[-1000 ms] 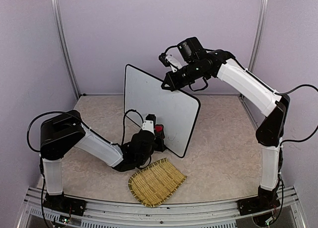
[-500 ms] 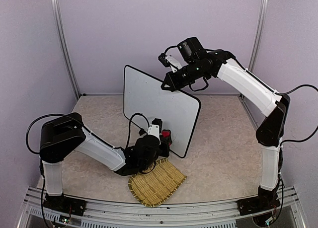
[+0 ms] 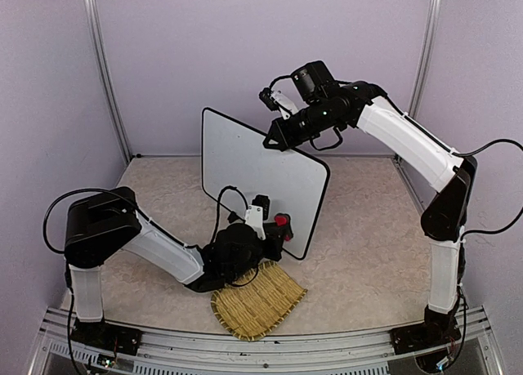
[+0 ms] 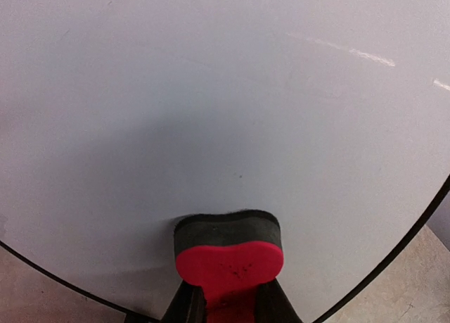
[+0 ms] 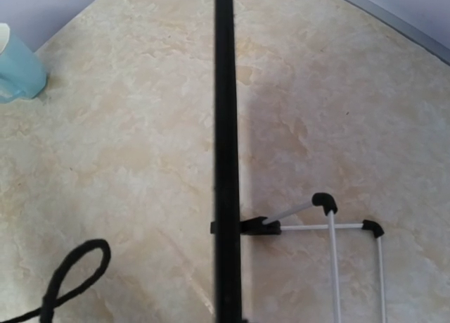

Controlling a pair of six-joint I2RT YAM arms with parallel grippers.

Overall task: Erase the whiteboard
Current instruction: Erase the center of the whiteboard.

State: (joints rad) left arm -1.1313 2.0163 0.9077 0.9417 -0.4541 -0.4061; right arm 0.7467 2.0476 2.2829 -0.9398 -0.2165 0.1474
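Whiteboard [image 3: 245, 167] stands upright on table [image 3: 368, 244]. Right gripper [image 3: 272, 140] clamped on top rim, likely steadying it against wiping push. Left gripper [image 4: 226, 305] clenched on eraser [image 4: 228, 249], dark face pressed flat to lower whiteboard, near corner.

Pale lilac walls [image 3: 245, 48] close the space at the back and on both sides. A thin metal post [image 3: 105, 73] rises at 11 o'clock, and a second post [image 3: 425, 48] rises at 1 o'clock. The tabletop [image 3: 368, 236] is beige and marbled like stone. An aluminium rail [image 3: 327, 341] runs along its near edge at 6 o'clock. The light is soft and even, and the shadows are faint.
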